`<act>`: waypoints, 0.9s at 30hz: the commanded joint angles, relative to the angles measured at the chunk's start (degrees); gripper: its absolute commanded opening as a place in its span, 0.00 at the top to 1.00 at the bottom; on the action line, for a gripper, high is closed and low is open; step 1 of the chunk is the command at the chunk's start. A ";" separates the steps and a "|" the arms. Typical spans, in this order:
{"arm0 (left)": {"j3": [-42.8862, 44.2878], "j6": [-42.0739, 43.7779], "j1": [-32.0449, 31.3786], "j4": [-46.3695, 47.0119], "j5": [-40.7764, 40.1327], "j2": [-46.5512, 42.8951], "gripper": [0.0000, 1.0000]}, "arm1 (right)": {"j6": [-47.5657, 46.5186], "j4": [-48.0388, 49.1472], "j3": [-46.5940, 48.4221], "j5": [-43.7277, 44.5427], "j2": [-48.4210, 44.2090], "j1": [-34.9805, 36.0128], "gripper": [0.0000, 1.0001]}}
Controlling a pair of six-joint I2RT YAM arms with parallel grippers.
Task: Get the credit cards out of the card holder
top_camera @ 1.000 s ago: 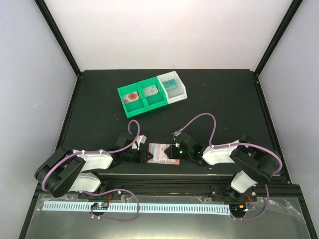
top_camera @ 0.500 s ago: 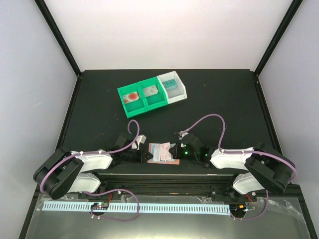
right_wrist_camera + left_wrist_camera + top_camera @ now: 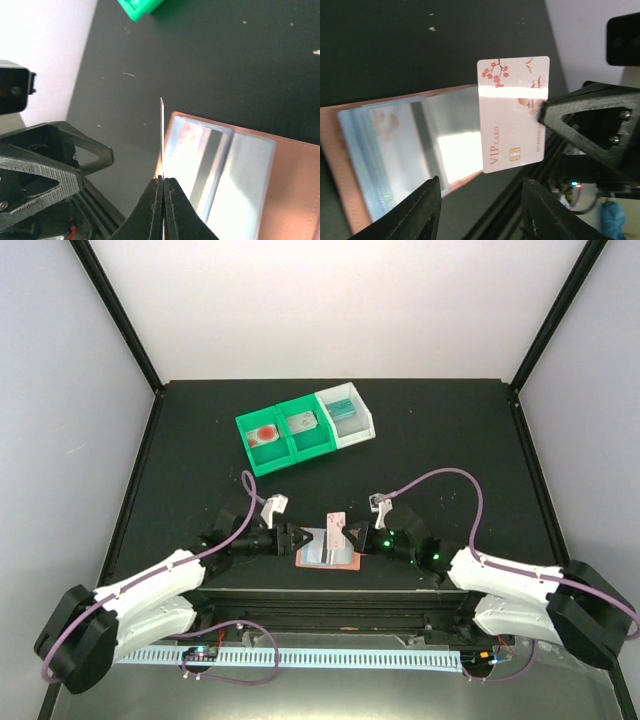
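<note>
The card holder lies open near the table's front edge, salmon border round pale blue pockets; it shows in the left wrist view and the right wrist view. My right gripper is shut on a white credit card with red blossoms and "VIP CARD" print, held upright above the holder, edge-on in the right wrist view. My left gripper is open and empty just left of the holder, its fingers apart and low.
Two green trays and a white tray stand together at the back, each with a card inside: a red-marked one, a pale one, a teal one. The table's front rail runs just below the holder.
Both arms' elbows have swung outward and toward the front edge. My right gripper has lifted the white card up out of the holder. My left gripper has shifted slightly toward the back at the holder's left side.
</note>
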 commanded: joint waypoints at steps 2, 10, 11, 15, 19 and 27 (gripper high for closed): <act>-0.11 -5.60 -0.31 5.04 6.05 -6.28 0.49 | 4.12 5.73 -2.45 -1.51 -6.80 -0.21 0.99; -1.40 -8.75 -0.43 11.39 7.63 -11.17 0.47 | 10.75 20.06 -6.04 -6.28 -12.30 -0.18 0.99; -1.69 -9.56 -0.48 13.25 8.53 -11.22 0.47 | 11.51 21.32 -6.26 -6.73 -12.15 -0.13 0.99; -3.12 -12.41 -0.49 19.06 10.65 -11.20 0.49 | 13.61 24.87 -6.41 -8.12 -10.93 -0.05 0.99; -3.36 -12.43 -0.49 19.63 10.66 -11.07 0.52 | 14.85 28.09 -6.30 -9.23 -8.55 0.32 0.99; -3.29 -11.91 -0.55 21.15 11.73 -9.60 0.90 | 16.48 35.00 -6.56 -12.69 -2.10 0.77 0.99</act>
